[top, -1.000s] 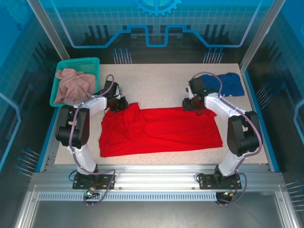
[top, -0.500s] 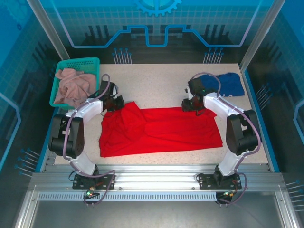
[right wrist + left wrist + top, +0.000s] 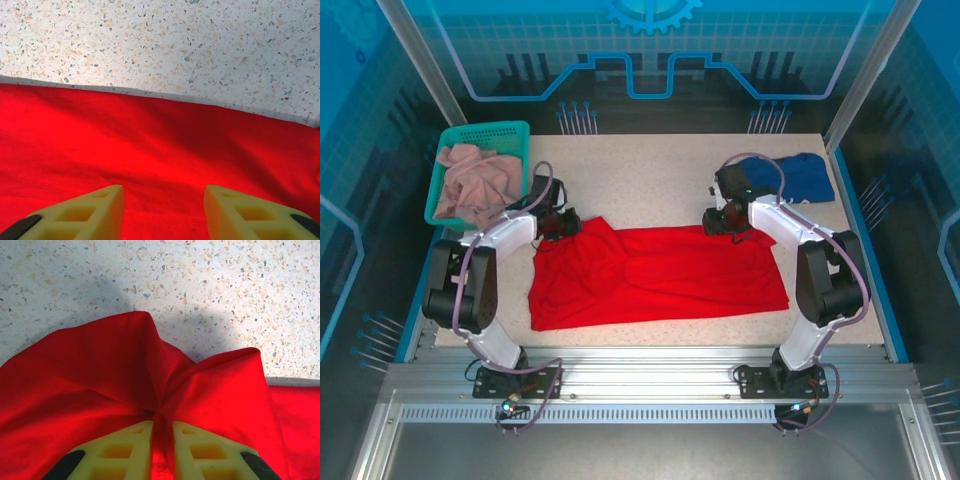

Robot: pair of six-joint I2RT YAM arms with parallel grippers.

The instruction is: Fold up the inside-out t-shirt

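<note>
The left pincer point(image 3: 162, 426) is pressed together on a tuck of the inside-out t-shirt point(image 3: 660, 275) at its far left corner, and the cloth gathers into pleats at the yellow fingers point(image 3: 125, 450). The right pincer point(image 3: 164, 200) hangs spread over the shirt's far edge, toward the right end, holding nothing. The folding looks early to me: the shirt seems doubled into one long band, with the crosswise folds yet to do. It lies across the middle of the speckled worktop point(image 3: 650, 180), bright red and plain, smooth on the right, puckered on the left.
</note>
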